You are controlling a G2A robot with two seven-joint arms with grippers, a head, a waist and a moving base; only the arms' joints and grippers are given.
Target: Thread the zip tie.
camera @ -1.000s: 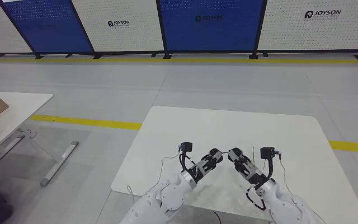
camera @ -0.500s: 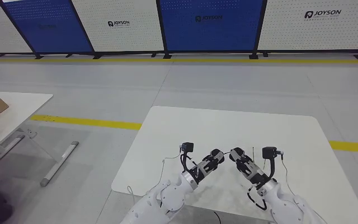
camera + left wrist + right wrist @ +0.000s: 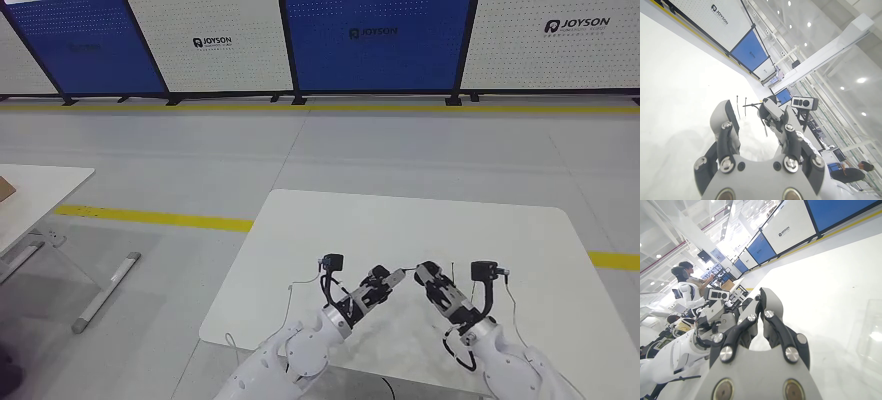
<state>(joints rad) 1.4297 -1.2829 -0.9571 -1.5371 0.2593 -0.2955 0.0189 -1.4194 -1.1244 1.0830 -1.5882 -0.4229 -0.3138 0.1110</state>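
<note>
A black zip tie (image 3: 751,104) is pinched in my right gripper (image 3: 770,108), its strap bent into a loop with one end hanging down. In the right wrist view, that gripper (image 3: 760,298) is shut, with a bit of black strap at its tips. My left gripper (image 3: 759,113) is open, and the right gripper with the tie sits just beyond the gap between its fingers. In the top view, the left gripper (image 3: 380,280) and right gripper (image 3: 430,273) face each other above the white table's (image 3: 400,220) near part, the thin zip tie (image 3: 402,270) between them.
Two spare black zip ties (image 3: 738,109) lie flat on the table just past the grippers, also seen as a thin line of spare ties (image 3: 452,272) from above. A clear plastic container (image 3: 872,328) stands on the table near the right arm.
The two grippers have drawn slightly apart: the left one has stayed in about the same place, the right one has shifted a little to the right with the tie.
</note>
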